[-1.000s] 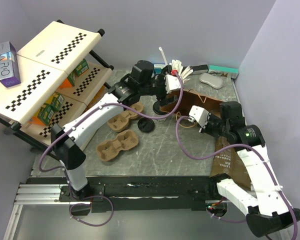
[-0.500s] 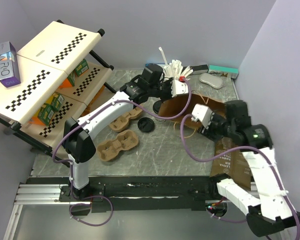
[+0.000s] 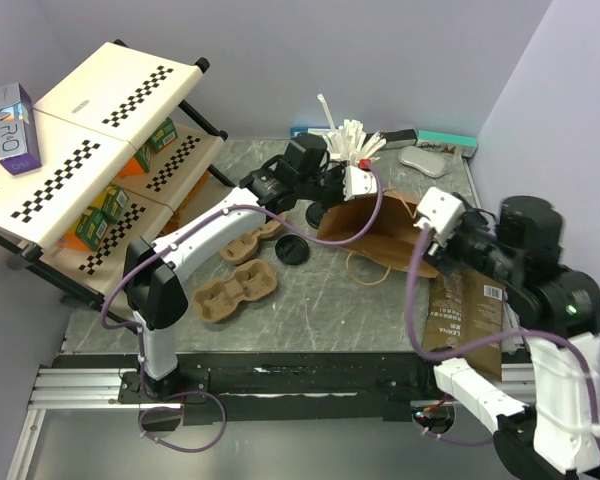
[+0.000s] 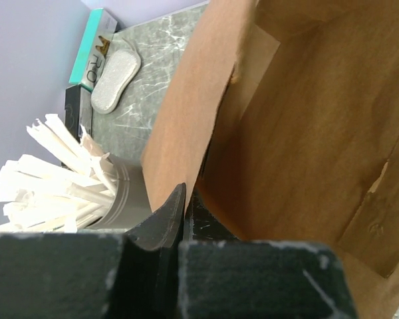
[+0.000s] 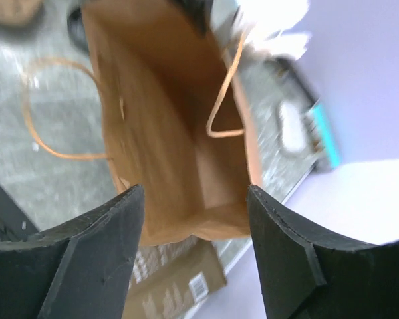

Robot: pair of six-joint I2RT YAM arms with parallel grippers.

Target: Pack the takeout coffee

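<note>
**Packing at an early stage: paper bag open, coffee not yet inside**

On the grey table (image 3: 310, 315) the brown paper bag (image 3: 390, 235) lies tipped with its mouth open. It is the only part of the job that looks ready. The right wrist view looks straight down into it and shows bare paper walls and a bare bottom, with nothing packed.

The left gripper (image 4: 184, 209) is pinched tight on the bag's rim at the far side, beside the grey cup of white sticks (image 4: 123, 193). The right gripper (image 5: 194, 193) hangs above the bag's mouth with its fingers spread wide and holds nothing.

Two pulp carriers (image 3: 238, 290) sit loose on the table to the left. The black lid (image 3: 291, 251) lies flat between them and the bag, outside the bag and on no cup. The white cup cannot be picked out with certainty. It may be the dim shape under the left forearm.

By this reading, capping the cup and loading it into the bag are both left to do.
</note>
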